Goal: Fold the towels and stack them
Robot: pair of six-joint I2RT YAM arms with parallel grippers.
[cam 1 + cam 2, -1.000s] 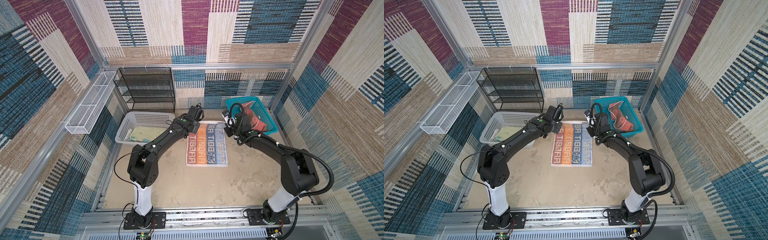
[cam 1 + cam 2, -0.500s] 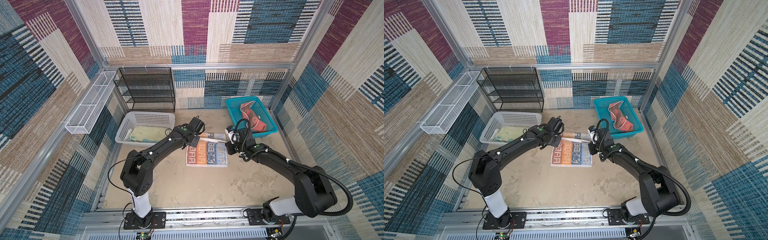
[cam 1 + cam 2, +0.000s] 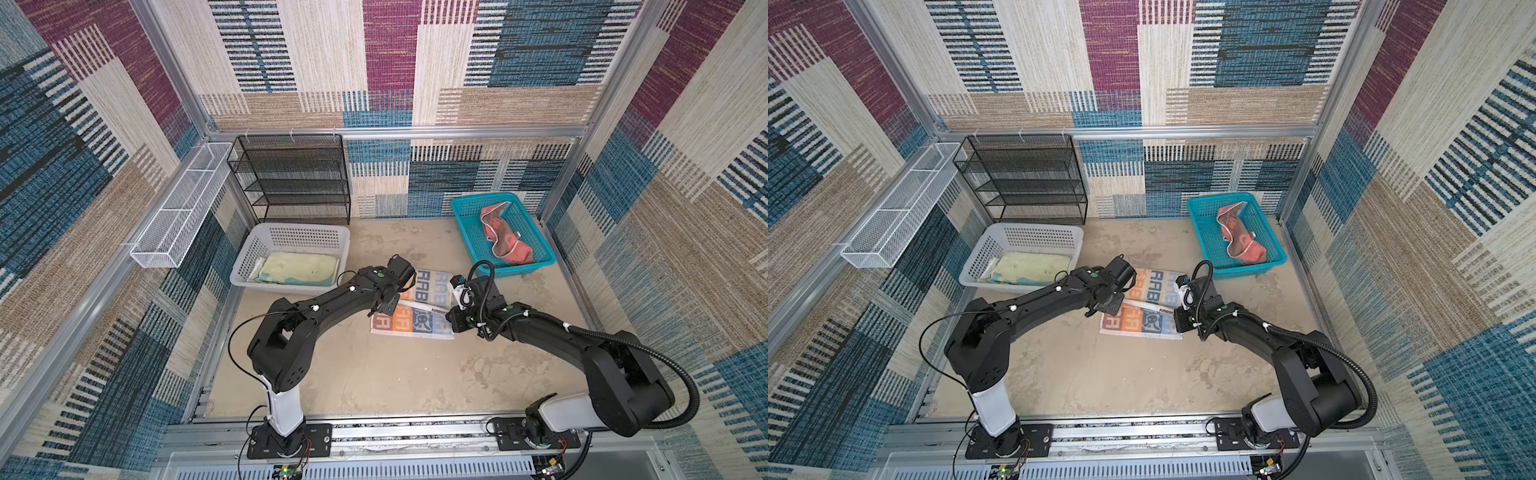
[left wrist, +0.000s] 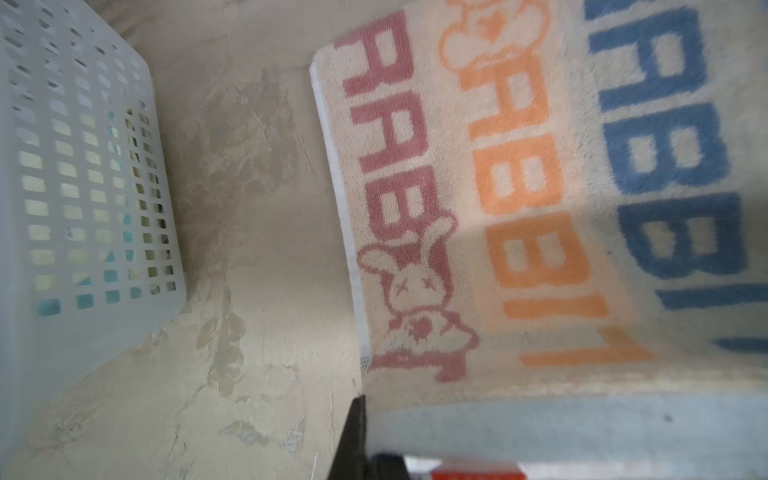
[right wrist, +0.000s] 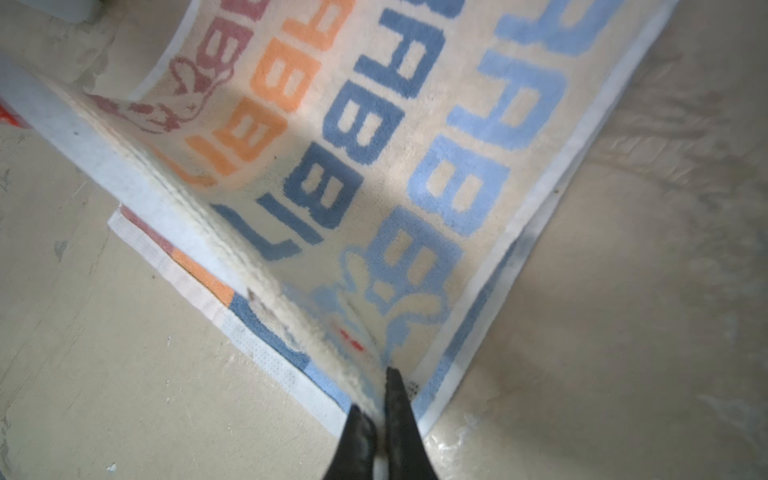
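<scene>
**rig_newbie:** Where's the lettered towel [image 3: 430, 289] right now?

**me:** Mid-fold. My right gripper [image 5: 380, 399] is clamped tight on one corner and my left gripper [image 4: 359, 415] pinches the other. The flap is raised between them, over the half lying flat underneath. The white basket [image 3: 291, 245] sits just beside the left one.

Left hand [image 3: 385, 308], right hand [image 5: 380, 399] clamped tight, both arms low.
</scene>
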